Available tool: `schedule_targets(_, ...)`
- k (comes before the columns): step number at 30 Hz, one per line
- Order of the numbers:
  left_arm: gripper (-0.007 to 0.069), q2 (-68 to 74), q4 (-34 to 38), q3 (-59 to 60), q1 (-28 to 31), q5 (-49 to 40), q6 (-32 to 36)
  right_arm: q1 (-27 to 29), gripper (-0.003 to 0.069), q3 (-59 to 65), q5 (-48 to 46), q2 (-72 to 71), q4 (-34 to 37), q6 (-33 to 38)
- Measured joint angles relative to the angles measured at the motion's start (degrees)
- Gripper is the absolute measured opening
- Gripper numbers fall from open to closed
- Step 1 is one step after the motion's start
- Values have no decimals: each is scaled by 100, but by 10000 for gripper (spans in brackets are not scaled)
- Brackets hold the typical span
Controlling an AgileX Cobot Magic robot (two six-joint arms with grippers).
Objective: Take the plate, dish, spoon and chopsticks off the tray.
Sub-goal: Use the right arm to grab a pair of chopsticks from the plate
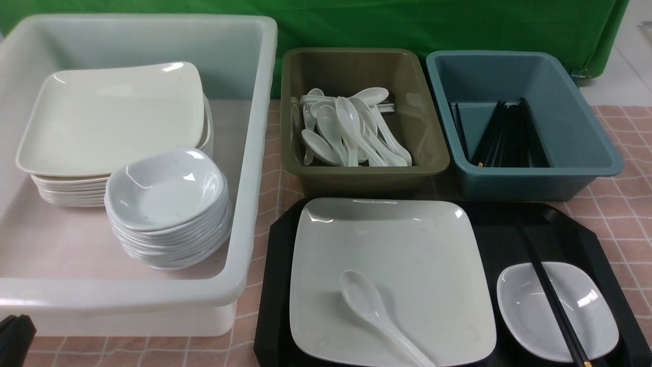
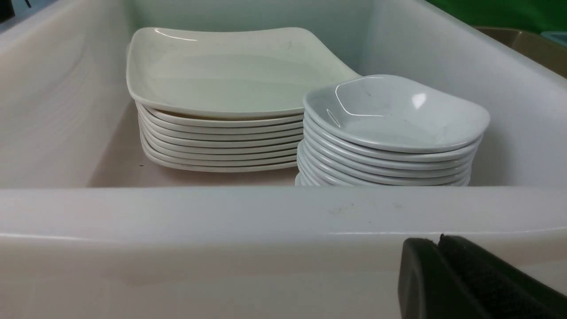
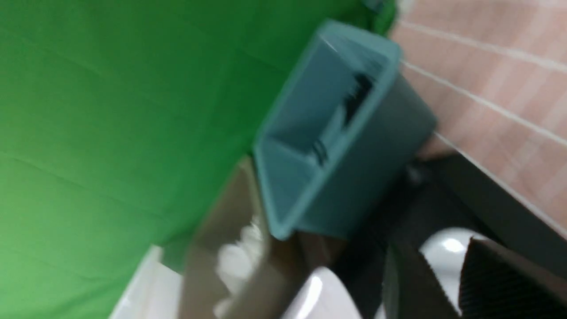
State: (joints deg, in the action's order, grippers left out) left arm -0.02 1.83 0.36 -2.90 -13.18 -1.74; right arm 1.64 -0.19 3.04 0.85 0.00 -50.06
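Right hand (image 3: pixel 436 254), jaws part-open and empty, points toward the large black rectangular plastic tray (image 1: pixel 501 234), where thin black chopsticks (image 1: pixel 550 290) lie across the small white glossy dish (image 1: pixel 591 311); a misaligned pinch may roll them or tip the dish.

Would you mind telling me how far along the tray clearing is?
Nothing looks done: the plate with the spoon on it, and the dish with the chopsticks across it, all sit on the tray. Nothing is in hand: left gripper shut, right gripper open, both empty. All four remain.
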Motion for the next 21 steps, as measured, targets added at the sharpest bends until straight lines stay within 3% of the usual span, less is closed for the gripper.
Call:
schedule_targets(4, 22, 0, 0, 0, 0, 0, 0, 0, 204, 0, 654, 0, 0, 153)
schedule_targets(6, 22, 0, 0, 0, 0, 0, 0, 0, 101, -20, 1060, 9, 0, 573)
schedule_targets(8, 22, 0, 0, 0, 0, 0, 0, 0, 54, -133, 952, 27, 0, 859)
schedule_targets(12, 22, 0, 0, 0, 0, 0, 0, 0, 30, -1065, -128, 501, 0, 2007)
schedule_targets(16, 22, 0, 0, 0, 0, 0, 0, 0, 30, -2432, -2242, 1702, 0, 3511)
schedule_targets(20, 22, 0, 0, 0, 0, 0, 0, 0, 30, -3364, -4607, 3320, 0, 4334)
schedule_targets(21, 22, 0, 0, 0, 0, 0, 0, 0, 30, -3456, -4809, 3646, 0, 4426)
